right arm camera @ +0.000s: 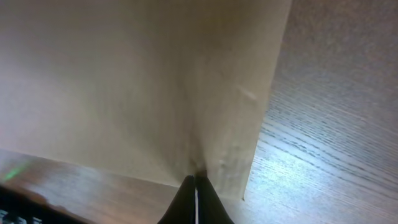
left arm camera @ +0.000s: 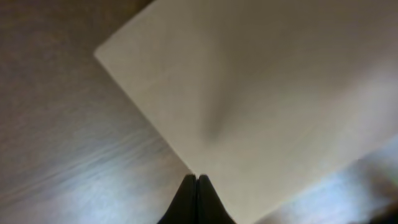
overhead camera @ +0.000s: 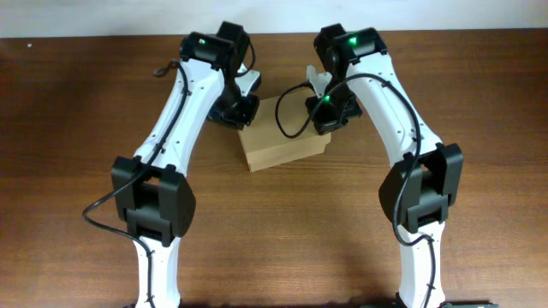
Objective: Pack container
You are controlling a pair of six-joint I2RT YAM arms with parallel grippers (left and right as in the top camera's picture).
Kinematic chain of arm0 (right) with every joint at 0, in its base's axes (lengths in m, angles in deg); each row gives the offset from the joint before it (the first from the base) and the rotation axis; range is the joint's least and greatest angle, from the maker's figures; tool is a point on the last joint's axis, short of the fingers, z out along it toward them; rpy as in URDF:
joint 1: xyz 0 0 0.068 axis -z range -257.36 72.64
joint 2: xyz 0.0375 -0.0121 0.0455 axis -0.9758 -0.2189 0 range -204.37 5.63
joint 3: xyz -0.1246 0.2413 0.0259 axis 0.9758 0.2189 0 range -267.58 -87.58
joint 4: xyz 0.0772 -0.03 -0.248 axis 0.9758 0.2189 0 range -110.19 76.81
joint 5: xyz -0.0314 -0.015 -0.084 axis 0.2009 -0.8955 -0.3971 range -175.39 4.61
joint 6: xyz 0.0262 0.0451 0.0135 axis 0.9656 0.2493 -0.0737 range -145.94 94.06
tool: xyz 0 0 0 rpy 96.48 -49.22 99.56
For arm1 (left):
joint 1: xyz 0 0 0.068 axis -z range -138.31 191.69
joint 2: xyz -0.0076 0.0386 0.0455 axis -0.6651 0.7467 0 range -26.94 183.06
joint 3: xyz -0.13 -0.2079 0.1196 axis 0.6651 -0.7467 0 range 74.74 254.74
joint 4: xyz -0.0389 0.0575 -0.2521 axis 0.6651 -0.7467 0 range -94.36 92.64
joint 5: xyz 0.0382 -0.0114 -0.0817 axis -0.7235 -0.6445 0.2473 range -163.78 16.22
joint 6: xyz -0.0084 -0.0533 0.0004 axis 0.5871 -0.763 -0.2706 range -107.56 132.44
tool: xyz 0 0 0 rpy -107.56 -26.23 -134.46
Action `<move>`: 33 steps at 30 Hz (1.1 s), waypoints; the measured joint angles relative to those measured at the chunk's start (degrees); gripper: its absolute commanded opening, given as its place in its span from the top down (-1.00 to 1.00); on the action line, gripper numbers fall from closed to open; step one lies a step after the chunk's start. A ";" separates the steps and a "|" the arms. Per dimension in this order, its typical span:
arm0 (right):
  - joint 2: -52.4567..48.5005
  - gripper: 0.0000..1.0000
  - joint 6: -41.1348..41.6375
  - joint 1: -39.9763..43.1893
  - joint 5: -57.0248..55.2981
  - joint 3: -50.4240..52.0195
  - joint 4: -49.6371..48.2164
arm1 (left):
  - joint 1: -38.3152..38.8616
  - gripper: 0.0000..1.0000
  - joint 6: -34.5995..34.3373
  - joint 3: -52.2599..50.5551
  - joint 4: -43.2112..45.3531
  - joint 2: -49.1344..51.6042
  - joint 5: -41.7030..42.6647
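On the table (overhead camera: pixel 86 103), left gripper (left arm camera: pixel 197 178) and right gripper (right arm camera: pixel 196 178), jaws clenched, meet the plain container (overhead camera: pixel 287 147).

The small tan cardboard box (overhead camera: pixel 282 141) stands closed mid-table with its sides crowded: the left gripper (left arm camera: pixel 197 182) and right gripper (right arm camera: pixel 195 180), both pinched together, sit at its left edge and near right corner, under the white left arm (overhead camera: pixel 184 103), the white right arm (overhead camera: pixel 390 111) and a looping black cable (overhead camera: pixel 280 115). Its near face and the bare brown wooden table (overhead camera: pixel 282 231) between the arms' near bases lie open, as do the strips outside each arm.

Dim, blurry wrist views; sharper, evenly lit overhead.
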 measured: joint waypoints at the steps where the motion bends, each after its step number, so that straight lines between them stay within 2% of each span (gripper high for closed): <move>1: 0.00 0.92 0.02 0.00 -0.02 0.81 -0.50 | 0.00 0.96 -0.17 -1.64 0.92 0.00 0.07; 8: 1.38 0.92 0.04 0.09 0.09 5.40 -4.13 | -0.17 0.96 -0.59 -7.41 4.74 -1.31 0.79; 15: 2.34 0.92 0.00 0.37 0.72 6.51 -8.31 | -0.17 0.97 -1.05 -8.33 5.84 -2.03 0.52; 19: 2.60 0.92 0.00 1.55 1.18 5.90 -8.74 | -0.07 0.97 -1.53 -8.00 6.64 -2.29 -2.54; 26: 5.62 0.93 1.14 9.44 0.50 -1.40 -5.42 | -3.10 0.97 -4.28 0.92 7.02 -4.20 -9.33; 33: 10.71 0.92 1.95 20.68 -2.32 -5.55 -3.06 | -13.68 0.97 -4.72 10.14 6.80 -8.52 -12.57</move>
